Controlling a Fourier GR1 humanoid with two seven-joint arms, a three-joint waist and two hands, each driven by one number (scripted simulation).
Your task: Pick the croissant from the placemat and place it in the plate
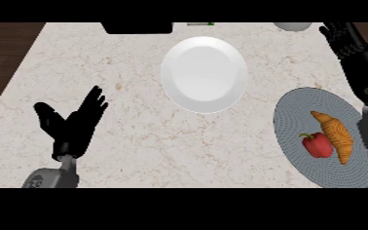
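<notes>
A golden-brown croissant [336,134] lies on the round grey placemat [302,112] at the right side of the counter, beside a red bell pepper [317,144]. The white plate [204,74] sits bare at the counter's middle, to the left of the placemat and farther back. My right hand [343,40] is raised at the far right edge, beyond the placemat, fingers straight, holding nothing. My left hand [75,122] rests open at the lower left, fingers up, well away from both plate and placemat.
A black object [138,28] stands at the counter's back edge, left of a small green-and-white item [200,24]. A white round object [293,26] shows at the back right. Dark wood [16,44] borders the counter on the left.
</notes>
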